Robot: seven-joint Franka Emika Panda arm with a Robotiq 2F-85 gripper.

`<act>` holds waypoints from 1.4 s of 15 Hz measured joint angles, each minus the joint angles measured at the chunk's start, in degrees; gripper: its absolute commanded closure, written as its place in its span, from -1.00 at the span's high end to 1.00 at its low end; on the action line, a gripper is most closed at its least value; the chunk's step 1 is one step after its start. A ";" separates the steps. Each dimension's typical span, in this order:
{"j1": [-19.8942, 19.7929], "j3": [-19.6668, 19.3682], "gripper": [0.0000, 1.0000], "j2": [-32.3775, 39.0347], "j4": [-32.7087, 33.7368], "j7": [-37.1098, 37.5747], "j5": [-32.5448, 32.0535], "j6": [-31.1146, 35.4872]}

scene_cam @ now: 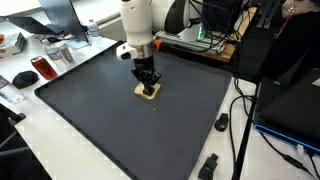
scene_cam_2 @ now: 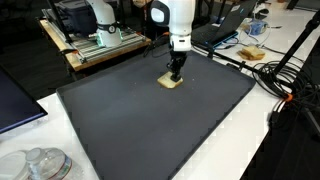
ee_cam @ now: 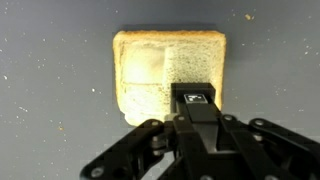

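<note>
**Mostly closed claw parked on 1 bread slice, middle of the mat**

The bread slice [ee_cam: 160, 65] is a flat, roughly square pale piece with a browner crust-like border and faint creases splitting it into quarters. The right side looks a bit more toasted and grainy. There's just 1 on the dark grey mat [scene_cam: 100, 120], lying flat, a little toward the far side in both exterior views [scene_cam_2: 169, 83].

The gripper [ee_cam: 195, 97] comes straight down on it with the jaws mostly closed. Something is most likely pinched between them. The tips sit over the slice's near edge, and I can't tell whether they press on it or hang just above.

There are 2 white arms [scene_cam_2: 180, 15] and 1 mat, which lies on a white table [scene_cam_2: 240, 140].

Container-wise, some clear glass pieces [scene_cam_2: 40, 163] sit at a table corner, well away from the slice, but I can't make out what's in them. 2 small black bits [scene_cam: 222, 122] lie on the table just off the mat's edge.
</note>
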 measured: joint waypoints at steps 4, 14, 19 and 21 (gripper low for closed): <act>0.07 0.02 -0.88 0.25 0.10 0.00 -0.35 0.00; 0.22 0.03 -0.88 1.94 2.30 0.00 -1.46 -1.72; 0.30 0.03 -0.88 2.66 4.08 0.00 -1.92 -4.32; 0.31 0.03 -0.88 2.82 4.42 0.00 -1.97 -4.81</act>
